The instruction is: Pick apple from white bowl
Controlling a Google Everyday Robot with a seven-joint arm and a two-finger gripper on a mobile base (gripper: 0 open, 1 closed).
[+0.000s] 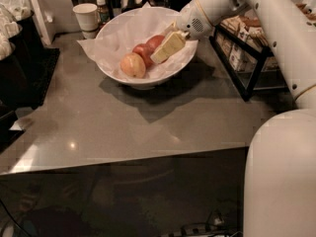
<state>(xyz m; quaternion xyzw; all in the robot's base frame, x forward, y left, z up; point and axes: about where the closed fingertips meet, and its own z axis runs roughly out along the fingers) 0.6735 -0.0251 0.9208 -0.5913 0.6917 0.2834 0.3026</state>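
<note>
The white bowl point(113, 33), lined with crumpled white paper, stands at the back of the grey table. It holds a pale yellow-and-pink apple point(132, 65) at the front and two red apples behind it. The nearer, duller red one point(143, 52) is the apple. The other red apple point(156, 40) lies behind it, partly hidden. My gripper point(164, 46) reaches into the bowl from the right. Its cream tip lies against the right side of the red apples.
A paper cup point(87, 18) and a small bottle point(102, 9) stand behind the bowl at the left. A black wire rack of packets point(247, 58) is on the right. Dark containers point(19, 48) line the left edge. My white base point(281, 177) fills the lower right.
</note>
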